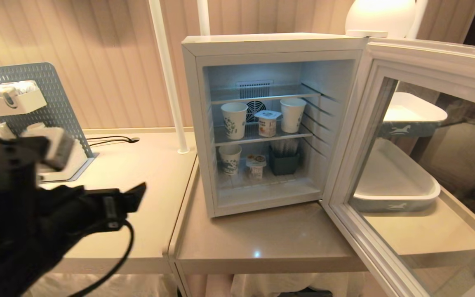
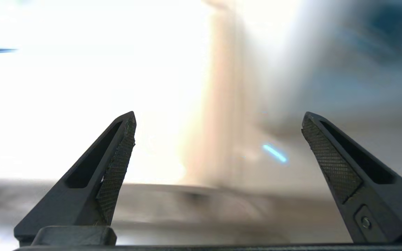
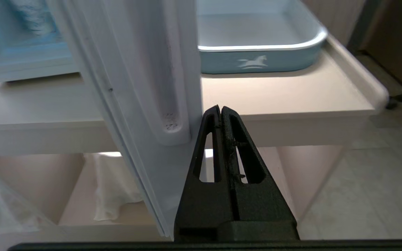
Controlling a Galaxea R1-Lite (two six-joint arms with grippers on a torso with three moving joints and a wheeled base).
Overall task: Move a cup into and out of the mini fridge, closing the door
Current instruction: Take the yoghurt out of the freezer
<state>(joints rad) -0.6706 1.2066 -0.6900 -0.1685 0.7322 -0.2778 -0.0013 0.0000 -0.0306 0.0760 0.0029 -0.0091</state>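
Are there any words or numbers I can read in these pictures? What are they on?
No words or numbers can be read.
Paper cups in the mini fridge: printed pattern, too small to read.
Small pot between two cups: coloured label, too blurred to read.
Tray beside the door: only a white horse picture, no letters.

A grey pegboard stand [image 1: 52,107] sits on the beige table [image 1: 146,165], with a black cable [image 1: 111,139] lying just beside it. Well apart from the pegboard, across the table, rests a white-and-blue tray [image 1: 394,185] (a horse emblem on its wall).
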